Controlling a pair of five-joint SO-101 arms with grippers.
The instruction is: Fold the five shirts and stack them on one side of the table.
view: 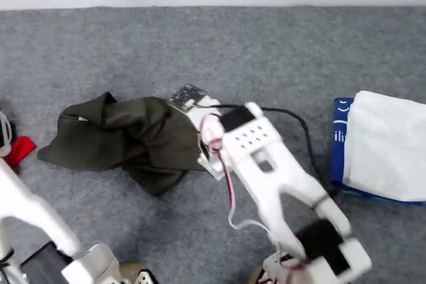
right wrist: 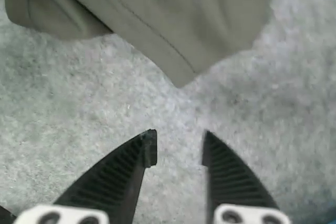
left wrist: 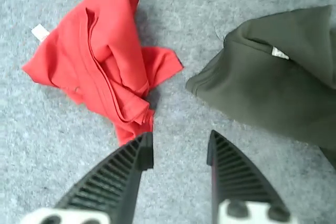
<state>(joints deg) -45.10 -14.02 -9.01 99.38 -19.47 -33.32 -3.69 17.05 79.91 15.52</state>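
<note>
A crumpled olive shirt (view: 126, 138) lies left of the table's middle. My right arm (view: 249, 141) stands over its right edge. In the right wrist view my right gripper (right wrist: 178, 148) is open above bare grey felt, a short way from the olive shirt's hem (right wrist: 157, 14), with nothing between its fingers. A red shirt (left wrist: 100, 61) lies bunched at the far left, its edge showing in the high view (view: 20, 149). My left gripper (left wrist: 178, 150) is open just short of the red shirt, with the olive shirt (left wrist: 278, 82) to one side.
A folded white shirt (view: 389, 144) rests on a folded blue one (view: 339, 141) at the right edge of the grey felt table (view: 266, 51). A black cable (view: 296, 121) trails behind the right arm. The left arm's base (view: 33, 217) stands at the front left.
</note>
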